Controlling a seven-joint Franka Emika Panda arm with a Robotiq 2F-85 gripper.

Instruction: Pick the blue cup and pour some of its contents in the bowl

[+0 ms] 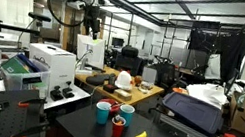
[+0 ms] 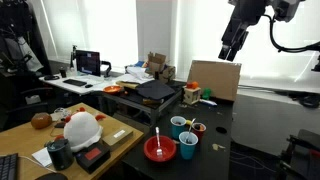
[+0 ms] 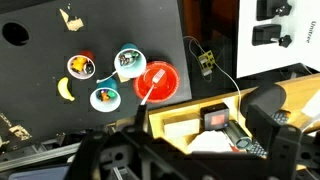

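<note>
Claw hung high, jaws apart, nothing held. Blue cup sat just beside the red bowl.

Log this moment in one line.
gripper: open, high, empty | blue cups: standing, untouched | bowl: beside cups

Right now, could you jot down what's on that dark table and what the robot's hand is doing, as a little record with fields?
gripper: gripper open, holding nothing, high above the table
table: dark table
bowl: red bowl, a pale utensil resting in it
cups: two blue cups and a red cup, all upright beside the bowl
cup contents: small colourful items
fruit: banana lying near the red cup
progress: no cup picked up yet
</note>
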